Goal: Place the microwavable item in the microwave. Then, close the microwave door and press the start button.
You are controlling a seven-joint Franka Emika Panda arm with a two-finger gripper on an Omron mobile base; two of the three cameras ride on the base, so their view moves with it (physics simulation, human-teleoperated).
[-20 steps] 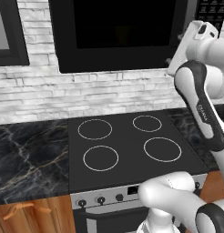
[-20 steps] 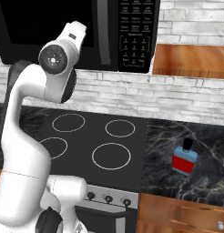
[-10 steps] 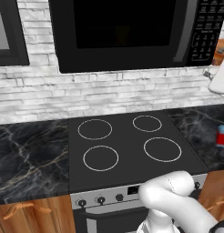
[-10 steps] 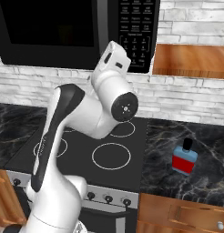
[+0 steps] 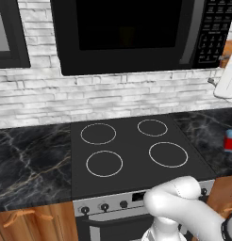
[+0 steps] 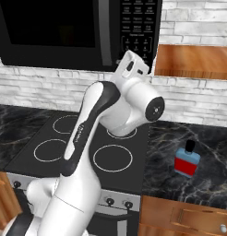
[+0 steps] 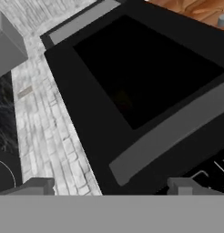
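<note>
Large black over-range microwave [image 6: 78, 32]: wide dark-glass door [image 7: 145, 68] shut | black keypad panel [image 6: 138, 27] close to hand | two-finger gripper [image 7: 111, 186]: fingers apart, empty | faint yellowish cup [image 7: 123, 101] behind glass.

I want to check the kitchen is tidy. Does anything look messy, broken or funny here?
Nothing stands out. The microwave door sits flat and shut, the stove has no spill, and the blue-and-red bottle stands upright on the dark counter. No cracks or mess show.
</note>
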